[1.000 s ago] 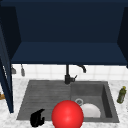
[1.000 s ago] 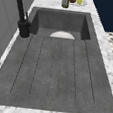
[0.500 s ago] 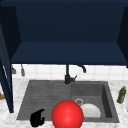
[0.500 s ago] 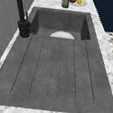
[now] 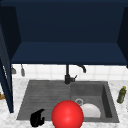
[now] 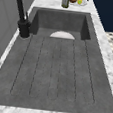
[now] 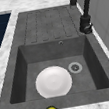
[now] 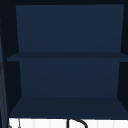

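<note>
The left hand (image 5: 37,118) hangs with fingers curled and grasping nothing, above the near left corner of the sink's draining board (image 5: 45,98), and in the front view a big red ball (image 5: 67,114) covers part of the white plate (image 5: 90,110) lying in the basin. With the ball absent from the side views of the sink, a sideways drift of that half-open hand is unlikely to knock it onto the plate. The tap (image 5: 68,75) and the olive bottle (image 5: 121,94) on the desk (image 5: 120,110) look well out of harm's way.

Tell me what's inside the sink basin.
A white plate lies flat on the basin floor, beside the round drain. In the front view, a red ball covers the plate's left part, so whatever lies behind the ball there is hidden.
</note>
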### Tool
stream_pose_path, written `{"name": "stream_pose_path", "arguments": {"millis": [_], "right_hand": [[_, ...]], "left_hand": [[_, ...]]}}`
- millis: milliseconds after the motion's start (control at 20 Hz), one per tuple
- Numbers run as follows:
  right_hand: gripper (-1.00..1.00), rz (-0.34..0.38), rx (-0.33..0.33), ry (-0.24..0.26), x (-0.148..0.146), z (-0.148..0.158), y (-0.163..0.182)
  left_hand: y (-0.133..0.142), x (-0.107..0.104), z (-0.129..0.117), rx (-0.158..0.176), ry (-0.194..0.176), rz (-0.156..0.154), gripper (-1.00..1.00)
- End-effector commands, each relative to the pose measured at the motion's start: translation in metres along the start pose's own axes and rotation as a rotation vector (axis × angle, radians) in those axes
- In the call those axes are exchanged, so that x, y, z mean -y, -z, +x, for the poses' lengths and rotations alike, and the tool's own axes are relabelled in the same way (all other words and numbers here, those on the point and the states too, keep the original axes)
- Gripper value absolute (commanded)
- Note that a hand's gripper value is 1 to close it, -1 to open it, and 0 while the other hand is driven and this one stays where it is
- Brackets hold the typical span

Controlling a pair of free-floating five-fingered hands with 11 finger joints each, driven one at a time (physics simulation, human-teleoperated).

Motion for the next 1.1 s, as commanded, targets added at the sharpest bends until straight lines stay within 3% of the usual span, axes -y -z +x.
{"name": "stream_pose_path", "arguments": {"millis": [0, 150, 500, 550, 600, 1050], "right_hand": [[1.00, 0.015, -0.001, -0.005, -0.008, 0.006, 0.014], [1.00, -0.102, -0.027, 0.026, -0.003, 0.008, 0.018], [1.00, -0.275, -0.028, 0.070, 0.002, 0.001, 0.027], [1.00, -0.349, -0.027, 0.084, 0.004, -0.005, 0.018], [1.00, -0.366, -0.022, 0.091, 0.009, -0.014, 0.010], [1.00, -0.302, 0.013, 0.118, 0.014, -0.019, -0.063]], "left_hand": [[0.000, 0.000, 0.000, 0.000, 0.000, 0.000, 0.00], [0.000, 0.000, 0.000, 0.000, 0.000, 0.000, 0.00], [0.000, 0.000, 0.000, 0.000, 0.000, 0.000, 0.00], [0.000, 0.000, 0.000, 0.000, 0.000, 0.000, 0.00], [0.000, 0.000, 0.000, 0.000, 0.000, 0.000, 0.00], [0.000, 0.000, 0.000, 0.000, 0.000, 0.000, 0.00]]}}
